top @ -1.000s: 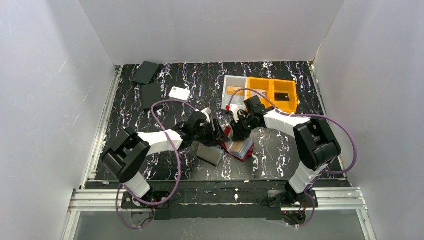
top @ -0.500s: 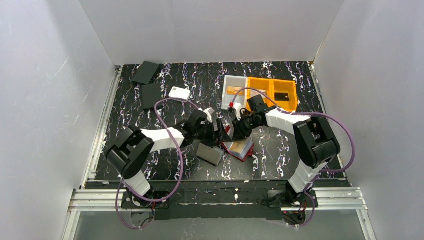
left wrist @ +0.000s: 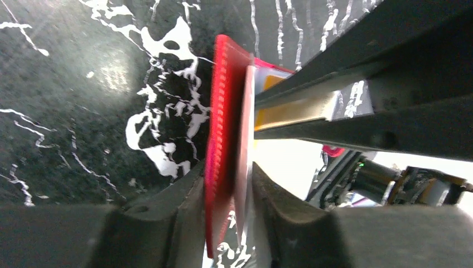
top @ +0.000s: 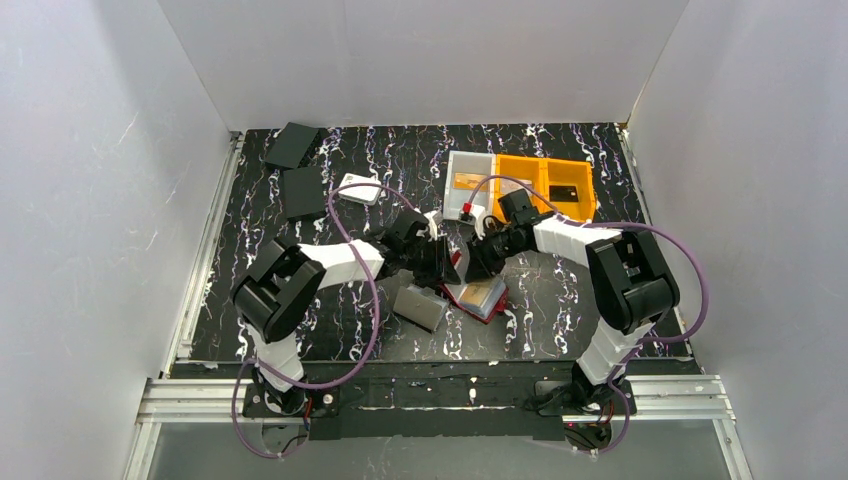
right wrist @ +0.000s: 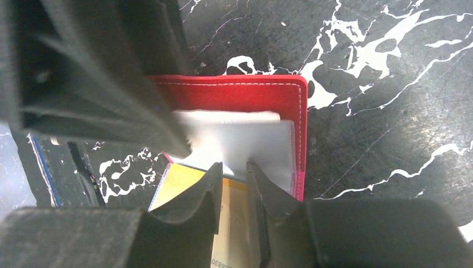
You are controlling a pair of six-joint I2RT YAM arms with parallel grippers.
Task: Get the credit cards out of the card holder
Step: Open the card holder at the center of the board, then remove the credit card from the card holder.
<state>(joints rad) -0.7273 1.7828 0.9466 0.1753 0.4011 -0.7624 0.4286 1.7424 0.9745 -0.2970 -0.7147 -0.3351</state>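
Since the earlier view, the left arm (top: 335, 262) has swung its elbow inward toward mid-table, bringing the left gripper (left wrist: 227, 184) up against the card holder (right wrist: 279, 89); the right arm (top: 560, 238) is almost unchanged. The left fingers (left wrist: 181, 220) are pinched on the holder's raised red cover and one clear sleeve page, which stand edge-on between them. From above, the holder lies near mid-table, with the left gripper at its 10 o'clock and the right gripper (right wrist: 234, 176) at its 12 o'clock. The right jaws stand a narrow gap apart over an orange-gold credit card (right wrist: 181, 181) at the sleeve's edge; whether they grip anything cannot be told. A grey case (top: 420, 308) lies just beside the holder at 8 o'clock.
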